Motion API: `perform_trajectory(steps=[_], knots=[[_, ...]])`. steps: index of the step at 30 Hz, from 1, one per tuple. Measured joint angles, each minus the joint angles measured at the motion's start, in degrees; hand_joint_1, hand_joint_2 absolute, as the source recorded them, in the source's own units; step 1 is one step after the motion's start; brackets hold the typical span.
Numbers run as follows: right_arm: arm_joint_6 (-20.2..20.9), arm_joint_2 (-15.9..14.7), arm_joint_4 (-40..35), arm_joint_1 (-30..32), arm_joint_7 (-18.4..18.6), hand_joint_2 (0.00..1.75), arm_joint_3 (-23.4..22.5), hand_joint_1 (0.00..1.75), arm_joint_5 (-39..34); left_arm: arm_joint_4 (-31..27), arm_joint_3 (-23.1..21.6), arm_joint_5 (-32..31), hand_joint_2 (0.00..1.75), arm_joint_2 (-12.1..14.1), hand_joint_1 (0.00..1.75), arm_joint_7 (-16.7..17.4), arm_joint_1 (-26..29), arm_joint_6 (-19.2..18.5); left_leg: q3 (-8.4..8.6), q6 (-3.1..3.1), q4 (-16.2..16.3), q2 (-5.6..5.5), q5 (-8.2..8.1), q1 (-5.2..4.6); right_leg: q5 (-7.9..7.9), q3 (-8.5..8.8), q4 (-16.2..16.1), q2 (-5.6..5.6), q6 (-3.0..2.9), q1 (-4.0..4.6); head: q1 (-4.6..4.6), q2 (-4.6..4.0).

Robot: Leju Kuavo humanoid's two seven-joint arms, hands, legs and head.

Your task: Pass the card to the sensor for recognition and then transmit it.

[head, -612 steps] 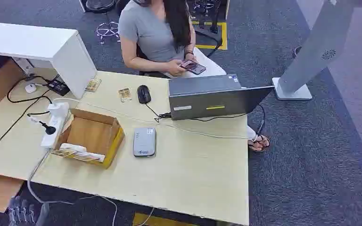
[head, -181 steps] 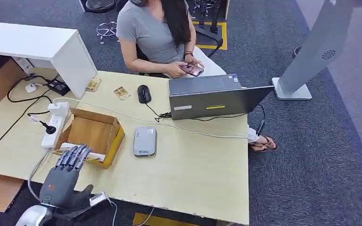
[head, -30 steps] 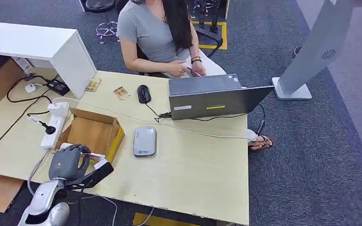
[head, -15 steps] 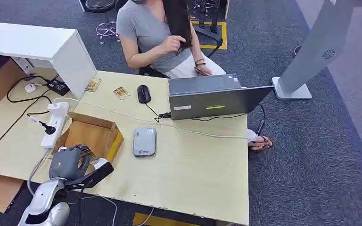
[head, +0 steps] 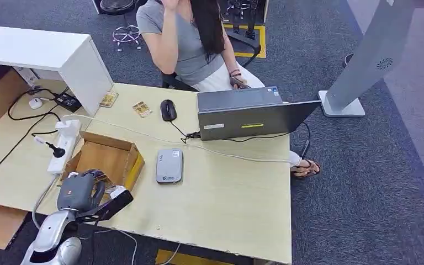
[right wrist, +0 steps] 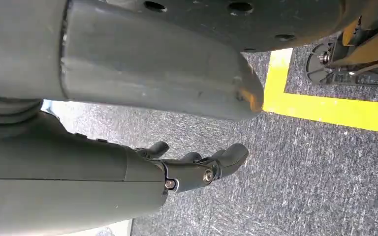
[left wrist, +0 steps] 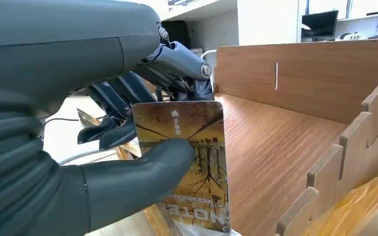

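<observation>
Pinching the card (left wrist: 187,162) between thumb and fingers, the left robot hand (head: 81,190) sits at the near end of the cardboard box (head: 106,157), close to the desk's (head: 226,210) near-left edge. The wrist view shows the card upright, its printed face toward the camera, with the thumb pressed across its middle and the fingers behind it. The right robot hand (right wrist: 197,167) hangs over the carpet with its fingers loosely curled and nothing in them.

The step in hand looks like lifting the card out of the box and carrying it to the grey sensor (head: 169,165), which lies flat on the desk just beside the box. To do it well, the grip should stay firm on the card's middle, and the card should rise above the notched box wall (left wrist: 354,162) before swinging sideways, then turn flat over the sensor's top.

Open desk lies beyond the sensor toward the near-right corner, so there is room to move. The cable (head: 243,157) running across the desk past the sensor's far end and the laptop (head: 248,113) at the far edge are best avoided. A person (head: 190,38) sits behind the far edge.
</observation>
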Motion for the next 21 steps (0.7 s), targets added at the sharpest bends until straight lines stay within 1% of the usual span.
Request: perform_trajectory(steps=[20, 21], knots=[[0.0, 0.0, 0.0, 0.0, 0.0, 0.0, 0.0, 0.0, 0.0, 0.0, -0.02, 0.0, 1.75, 0.0, 1.75, 0.0, 0.0, 0.0, 0.0, 0.0, 0.0, 0.0, 0.0, 0.0, 0.0, 0.0, 0.0, 0.0, 0.0, 0.0, 0.0, 0.0], [0.04, 0.0, 0.0, 0.01, -0.02, 0.0, 0.0, 0.0, 0.24, 0.0, -0.04, -0.11, 1.75, 0.02, 1.75, -0.39, -0.17, 0.78, 0.03, 0.0, 0.01, 0.0, 0.0, 0.0, 0.0, -0.05, 0.0, 0.01, 0.0, 0.0, 0.0, 0.0]])
